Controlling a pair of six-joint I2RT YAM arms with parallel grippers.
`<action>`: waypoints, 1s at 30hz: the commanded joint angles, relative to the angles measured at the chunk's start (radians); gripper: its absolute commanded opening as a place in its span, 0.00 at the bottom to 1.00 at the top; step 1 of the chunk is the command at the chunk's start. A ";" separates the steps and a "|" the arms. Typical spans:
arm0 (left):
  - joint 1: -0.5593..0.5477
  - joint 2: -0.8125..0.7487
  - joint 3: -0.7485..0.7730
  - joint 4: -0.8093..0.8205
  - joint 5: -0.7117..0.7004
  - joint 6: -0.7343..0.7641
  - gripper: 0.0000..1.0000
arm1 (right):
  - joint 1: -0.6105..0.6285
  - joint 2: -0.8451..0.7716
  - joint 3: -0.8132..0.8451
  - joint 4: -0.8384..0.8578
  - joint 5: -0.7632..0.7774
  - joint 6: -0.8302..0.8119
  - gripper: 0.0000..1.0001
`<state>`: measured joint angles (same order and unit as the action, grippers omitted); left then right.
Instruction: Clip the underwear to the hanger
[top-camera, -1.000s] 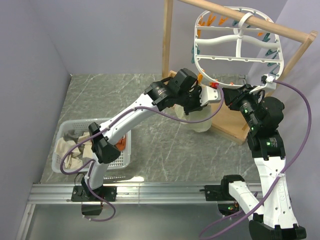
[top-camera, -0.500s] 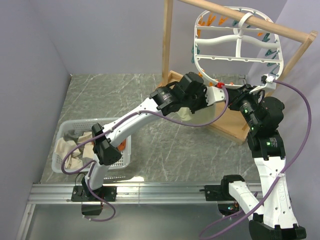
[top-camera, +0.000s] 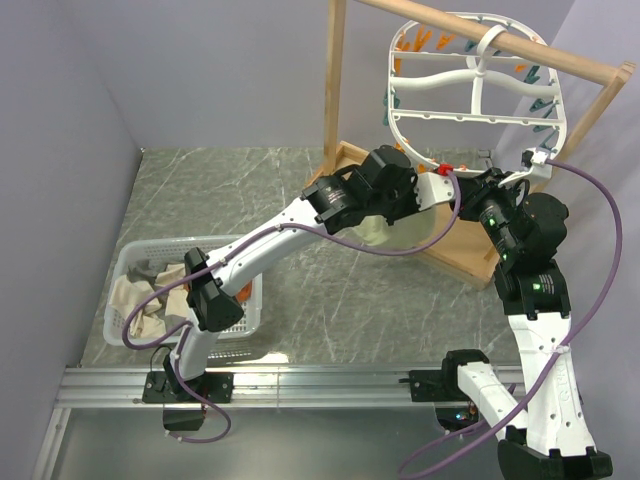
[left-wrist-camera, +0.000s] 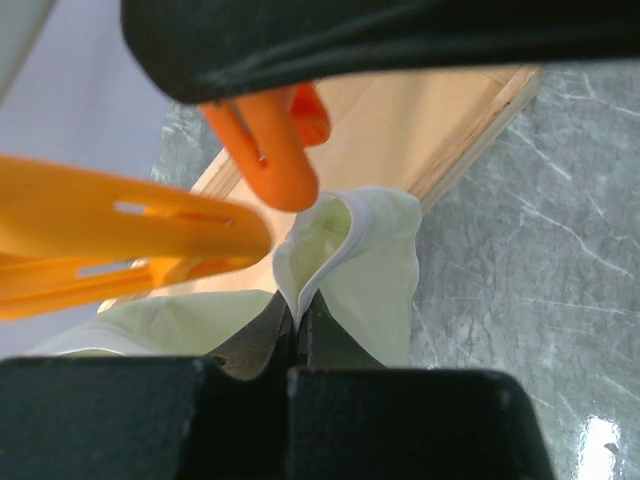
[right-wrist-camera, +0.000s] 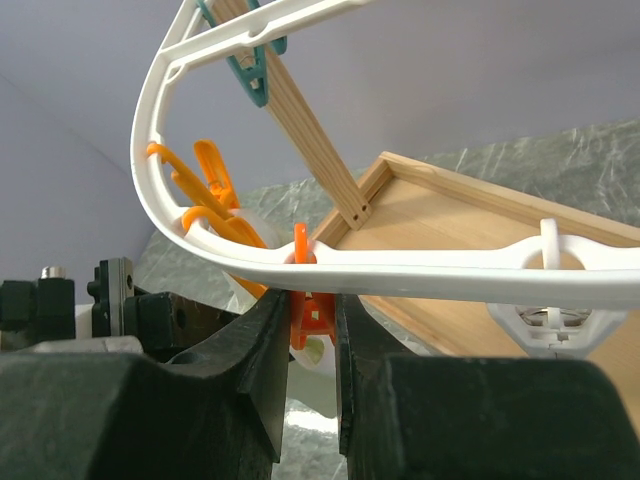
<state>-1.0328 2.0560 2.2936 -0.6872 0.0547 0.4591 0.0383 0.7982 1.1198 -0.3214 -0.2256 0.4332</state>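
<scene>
Overhead I see bright, even light and soft shadows. In my left wrist view the close orange plastic clothespin (left-wrist-camera: 130, 235) blurs, and glare spots the grey marbled tabletop (left-wrist-camera: 605, 455).

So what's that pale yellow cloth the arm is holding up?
That is the underwear, soft pale cream-yellow fabric with a whiter hemmed edge. The left hand pinches a fold of it, so it hangs limp and bunched, close to an orange clothespin, gripped by the right hand, on the white hanger. Whether the pin touches the cloth is unclear.
</scene>
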 joint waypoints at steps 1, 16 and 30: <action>-0.015 -0.016 0.043 0.061 -0.015 0.013 0.00 | -0.005 0.001 -0.002 -0.001 -0.006 -0.013 0.00; -0.027 -0.013 0.049 0.084 -0.027 0.027 0.00 | -0.003 0.003 -0.008 -0.010 0.000 -0.039 0.00; -0.030 -0.017 0.053 0.104 -0.033 0.044 0.00 | -0.003 0.006 -0.015 -0.008 0.000 -0.062 0.00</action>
<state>-1.0546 2.0560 2.2971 -0.6338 0.0319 0.4934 0.0383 0.8009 1.1194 -0.3222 -0.2253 0.3912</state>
